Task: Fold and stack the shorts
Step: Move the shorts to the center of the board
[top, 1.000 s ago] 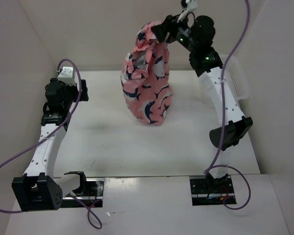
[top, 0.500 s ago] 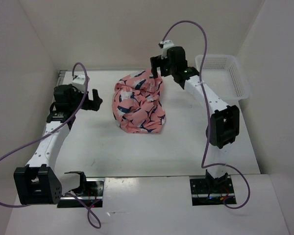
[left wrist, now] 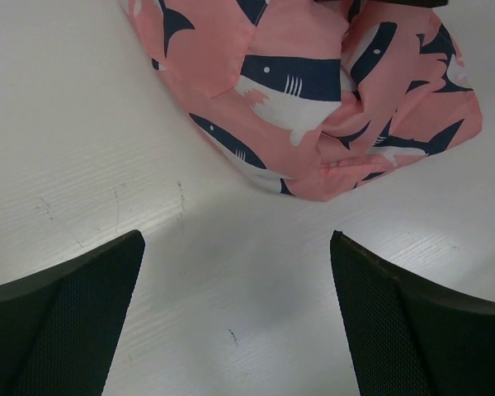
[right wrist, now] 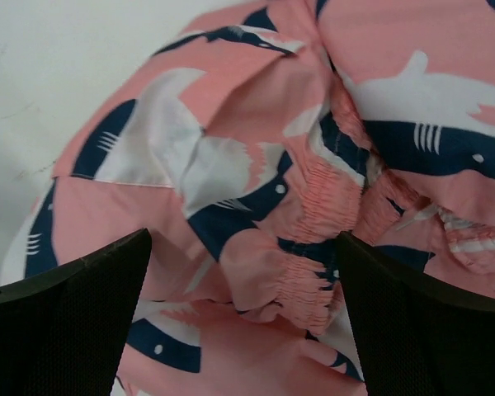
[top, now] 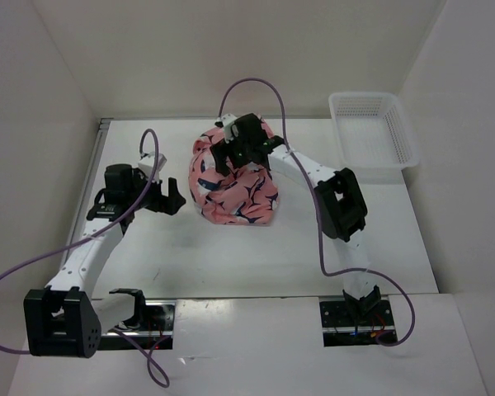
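The salmon-pink shorts [top: 235, 190] with navy-and-white shark shapes lie in a crumpled heap on the white table, left of centre. My right gripper [top: 241, 155] hovers over the top of the heap, jaws wide open. In the right wrist view the gathered waistband [right wrist: 313, 210] lies below the gap of that gripper [right wrist: 243, 239], ungripped. My left gripper [top: 172, 198] is open and empty just left of the heap. In the left wrist view bare table lies under that gripper [left wrist: 235, 243], and the shorts' edge [left wrist: 313, 91] is just ahead.
A white plastic mesh basket [top: 396, 153] stands at the back right corner. White walls close in the table on the left, back and right. Purple cables loop above both arms.
The right arm lowered the hanging shorts onto the table, let them go and moved left over the heap. The left arm reached right toward the shorts.
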You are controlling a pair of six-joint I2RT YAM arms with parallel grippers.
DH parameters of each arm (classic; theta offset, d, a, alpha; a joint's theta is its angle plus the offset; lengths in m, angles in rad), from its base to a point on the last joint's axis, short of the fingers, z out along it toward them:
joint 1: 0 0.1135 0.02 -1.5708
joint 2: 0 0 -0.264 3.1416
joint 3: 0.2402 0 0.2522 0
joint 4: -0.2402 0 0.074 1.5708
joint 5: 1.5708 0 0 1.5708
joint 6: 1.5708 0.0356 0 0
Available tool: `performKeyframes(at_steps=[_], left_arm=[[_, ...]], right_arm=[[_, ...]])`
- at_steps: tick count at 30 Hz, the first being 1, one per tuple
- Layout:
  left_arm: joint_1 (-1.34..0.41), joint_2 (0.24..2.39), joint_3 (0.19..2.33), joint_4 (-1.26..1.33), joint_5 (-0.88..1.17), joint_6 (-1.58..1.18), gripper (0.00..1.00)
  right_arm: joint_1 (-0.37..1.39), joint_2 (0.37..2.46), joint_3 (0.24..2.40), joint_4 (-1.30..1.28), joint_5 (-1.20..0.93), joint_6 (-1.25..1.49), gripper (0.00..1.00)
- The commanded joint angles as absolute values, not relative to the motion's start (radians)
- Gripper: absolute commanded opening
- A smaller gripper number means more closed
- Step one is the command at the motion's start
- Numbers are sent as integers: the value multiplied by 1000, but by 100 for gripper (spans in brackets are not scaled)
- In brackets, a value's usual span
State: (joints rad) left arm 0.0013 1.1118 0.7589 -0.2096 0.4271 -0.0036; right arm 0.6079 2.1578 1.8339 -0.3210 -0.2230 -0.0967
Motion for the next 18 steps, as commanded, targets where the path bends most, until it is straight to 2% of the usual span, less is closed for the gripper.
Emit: performKeyframes(at_steps=[1,4,13,16,18], left_arm=[[3,1077,729,-193,480,0,100],[3,1077,719,-193,520,0,100],[3,1115,709,-170,529,0,100],[3,1115,709,-179,518,0,100],[3,1115,709,-179,518,0,100]], right_arm=[[578,2164,1862,-292,-264,-44,97],[560,2164,1862,-291,-278,-35,98],[549,2195,1789,-314,-495,18,99],[549,2220,1789,-314,-495,28,91],[549,2229,1789,-314,-495,44,74]])
